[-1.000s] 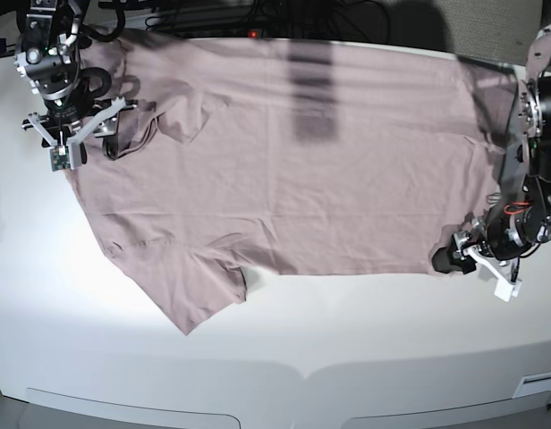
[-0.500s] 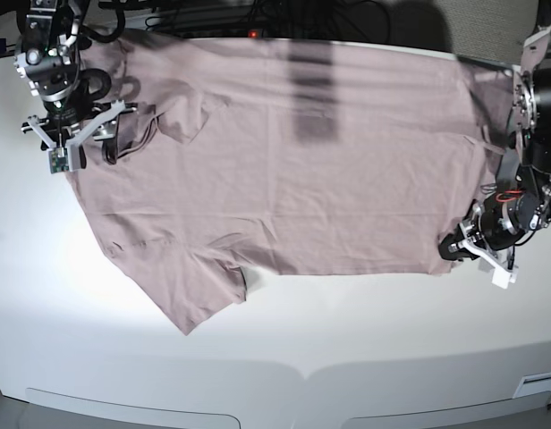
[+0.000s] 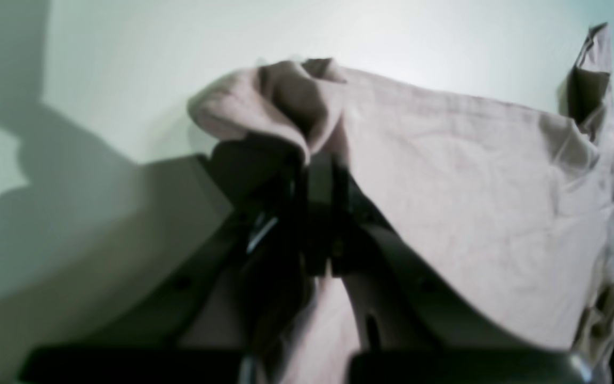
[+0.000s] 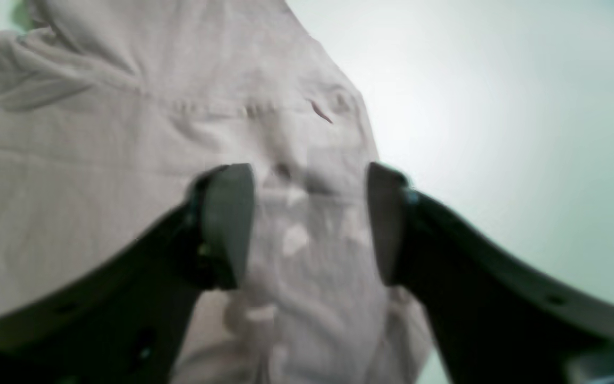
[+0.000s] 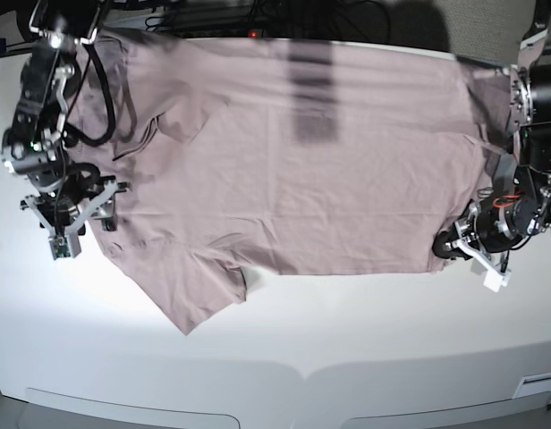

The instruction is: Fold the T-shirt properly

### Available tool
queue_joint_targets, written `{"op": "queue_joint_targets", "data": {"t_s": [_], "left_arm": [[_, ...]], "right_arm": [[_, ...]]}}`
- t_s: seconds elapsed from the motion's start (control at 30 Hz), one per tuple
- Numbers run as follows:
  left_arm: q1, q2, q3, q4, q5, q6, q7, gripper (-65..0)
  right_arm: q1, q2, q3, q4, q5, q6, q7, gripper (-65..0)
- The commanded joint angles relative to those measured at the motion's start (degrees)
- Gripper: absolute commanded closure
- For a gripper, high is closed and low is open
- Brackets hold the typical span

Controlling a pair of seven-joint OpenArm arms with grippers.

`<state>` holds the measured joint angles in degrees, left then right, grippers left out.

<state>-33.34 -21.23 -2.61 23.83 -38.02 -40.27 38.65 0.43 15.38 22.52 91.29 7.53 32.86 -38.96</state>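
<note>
One T-shirt (image 5: 293, 161) flat on white table (image 5: 347, 340) — left jaws pinch hem, right jaws apart.

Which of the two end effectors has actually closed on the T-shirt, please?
The left end effector, at the hem corner, is pinched shut on the T-shirt; the right end effector hovers open over the sleeve area.
</note>
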Motion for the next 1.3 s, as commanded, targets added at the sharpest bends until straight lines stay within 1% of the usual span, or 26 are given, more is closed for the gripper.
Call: {"op": "queue_joint_targets", "data": {"t_s": [0.0, 0.07, 0.13, 0.23, 0.27, 0.37, 0.47, 0.57, 0.63, 0.77, 0.83, 0.93, 1.1, 1.17, 1.27], "left_arm": [[-1.09, -0.7, 0.07, 0.72, 0.44, 0.27, 0.55, 0.0], [-1.09, -0.7, 0.07, 0.72, 0.44, 0.27, 0.55, 0.0], [-1.09, -0.7, 0.07, 0.72, 0.42, 0.27, 0.55, 0.0], [-1.09, -0.68, 0.07, 0.72, 0.42, 0.27, 0.57, 0.0], [-1.09, -0.68, 0.07, 0.7, 0.42, 0.27, 0.63, 0.0], [-1.09, -0.7, 0.07, 0.7, 0.42, 0.27, 1.77, 0.0], [-1.07, -0.7, 0.07, 0.7, 0.42, 0.27, 2.1, 0.0], [-1.07, -0.68, 0.07, 0.7, 0.37, 0.27, 2.1, 0.0], [-1.09, -0.68, 0.07, 0.7, 0.37, 0.27, 2.08, 0.0], [-1.07, -0.7, 0.07, 0.7, 0.37, 0.27, 2.08, 0.0], [-1.09, -0.68, 0.07, 0.7, 0.26, 0.27, 2.05, 0.0], [-1.09, -0.68, 0.07, 0.7, -0.09, 0.27, 2.03, 0.0], [-1.09, -0.7, 0.07, 0.7, -0.09, 0.27, 2.03, 0.0], [-1.09, -0.7, 0.07, 0.7, -0.04, 0.27, 2.03, 0.0], [-1.09, -0.68, 0.07, 0.7, -0.09, 0.27, 2.03, 0.0]], "right_arm": [[2.08, 0.81, 0.33, -1.01, 0.2, 0.17, 0.98, -40.1], [4.63, 0.83, 0.33, -4.96, 0.22, 0.17, 1.75, -45.2], [7.32, 0.83, 0.33, -8.04, 0.22, 0.17, 2.21, -47.3], [11.5, 0.9, 0.35, -11.39, 0.15, 0.13, 2.51, -47.3], [13.07, 1.14, 0.35, -12.48, 0.13, -0.42, 2.4, -47.3], [17.84, 2.64, 0.35, -16.55, -0.04, -4.02, 1.81, -47.2], [22.77, 4.79, 0.35, -23.58, -1.79, -4.28, 1.6, -47.2], [26.75, 7.08, 0.35, -33.18, -1.75, -4.15, 1.53, -47.2], [28.61, 8.41, 0.35, -39.58, -1.64, -2.84, 1.14, -47.2], [30.36, 9.9, 0.33, -48.06, 3.19, 4.35, -1.79, -47.2], [30.32, 9.79, 0.33, -49.51, 4.83, 5.77, -3.48, -47.2], [30.32, 9.66, 0.33, -50.25, 7.32, 7.14, -5.6, -47.1], [30.36, 9.35, 0.33, -50.25, 12.63, 7.14, -8.07, -47.1], [30.36, 8.92, 0.24, -50.25, 14.4, 7.14, -10.34, -47.1], [30.38, 8.74, -0.96, -50.25, 19.61, 7.14, -16.46, -47.0]]}}
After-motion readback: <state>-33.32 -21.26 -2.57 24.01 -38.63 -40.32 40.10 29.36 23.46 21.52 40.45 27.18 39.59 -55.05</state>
